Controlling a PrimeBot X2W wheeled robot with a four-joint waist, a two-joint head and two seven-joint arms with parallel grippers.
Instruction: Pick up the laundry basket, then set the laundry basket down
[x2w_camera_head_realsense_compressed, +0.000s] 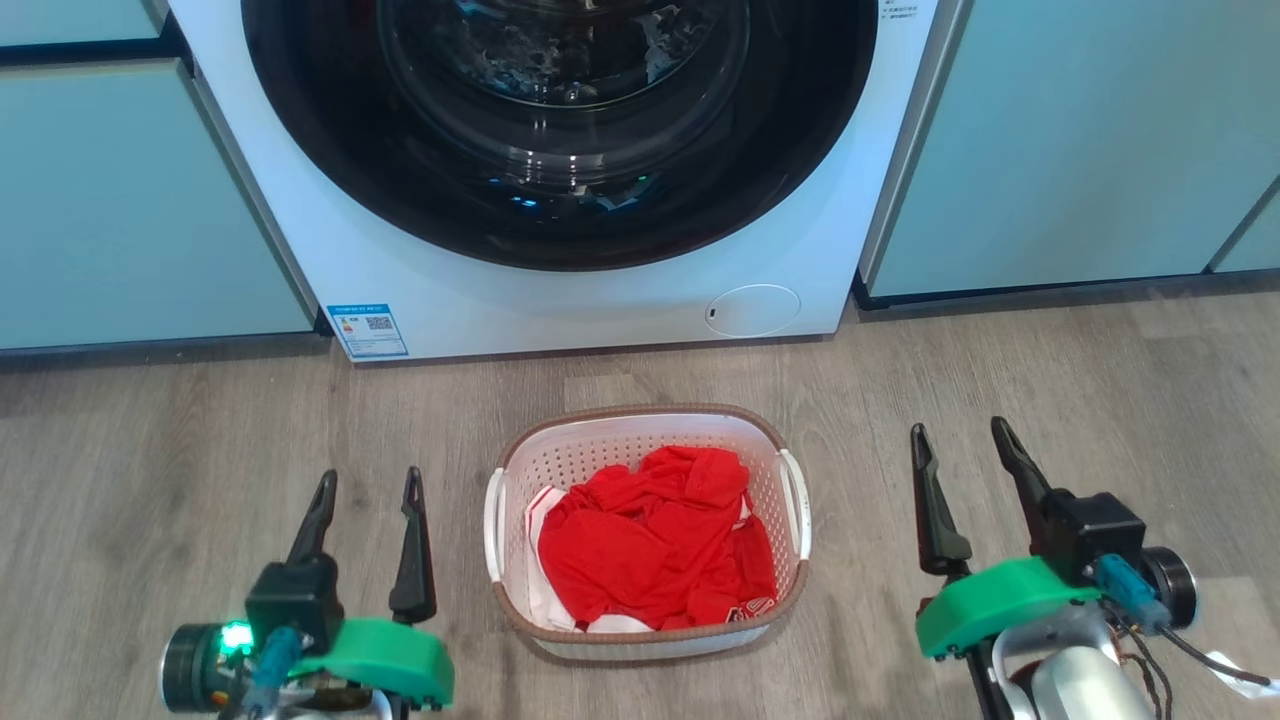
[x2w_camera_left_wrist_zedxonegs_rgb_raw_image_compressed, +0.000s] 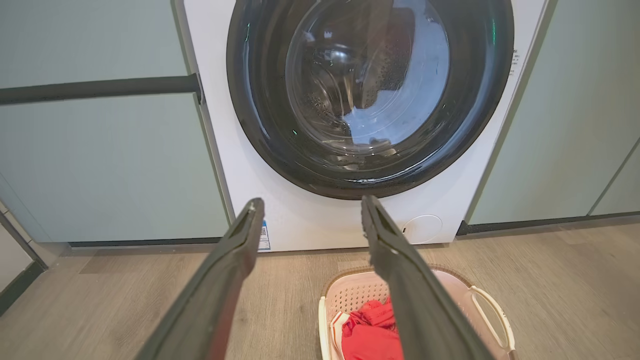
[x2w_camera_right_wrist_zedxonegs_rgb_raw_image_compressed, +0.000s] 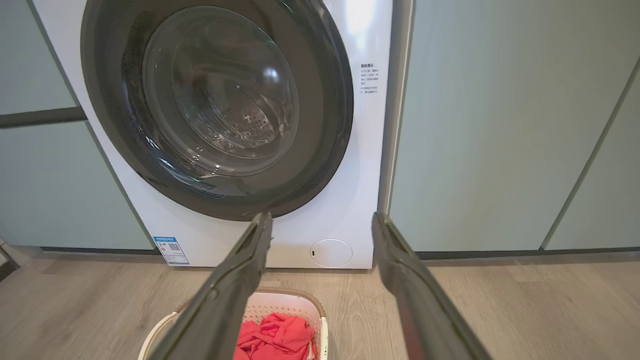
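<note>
Fingers of left gripper (x2w_camera_head_realsense_compressed: 369, 476) and right gripper (x2w_camera_head_realsense_compressed: 958, 428) stood spread and empty, one gripper either side of the laundry basket (x2w_camera_head_realsense_compressed: 640, 411), neither touching it. Basket sat on wood floor (x2w_camera_head_realsense_compressed: 150, 440), red clothes (x2w_camera_head_realsense_compressed: 655, 545) inside, near the washing machine (x2w_camera_head_realsense_compressed: 600, 300).

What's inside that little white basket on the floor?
Crumpled red clothes lie in the laundry basket, some white fabric at their edges. Anything beneath them is covered.
</note>
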